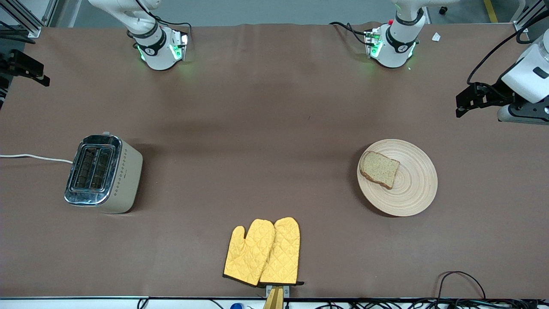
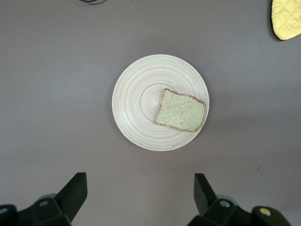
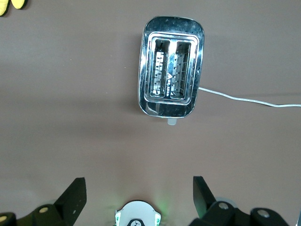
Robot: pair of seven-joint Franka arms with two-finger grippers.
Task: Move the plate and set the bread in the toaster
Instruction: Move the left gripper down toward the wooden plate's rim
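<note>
The light wooden plate (image 1: pixel 411 184) (image 2: pixel 136 103) lies toward the left arm's end of the table. The slice of brown bread (image 1: pixel 379 168) (image 2: pixel 181 112) rests flat on it, on the part toward the right arm's end. The chrome-topped toaster (image 1: pixel 103 174) (image 3: pixel 170 75) stands toward the right arm's end, both slots empty. My left gripper (image 1: pixel 467 101) (image 2: pixel 140 181) hangs high over the table's left-arm end, open and empty. My right gripper (image 1: pixel 30 71) (image 3: pixel 139 184) hangs high over the right-arm end, open and empty.
A pair of yellow oven mitts (image 1: pixel 263 253) (image 2: pixel 287 19) lies near the table's front edge, between toaster and plate. The toaster's white cord (image 1: pixel 34 157) (image 3: pixel 244 100) runs off the right arm's end. Both arm bases stand along the back edge.
</note>
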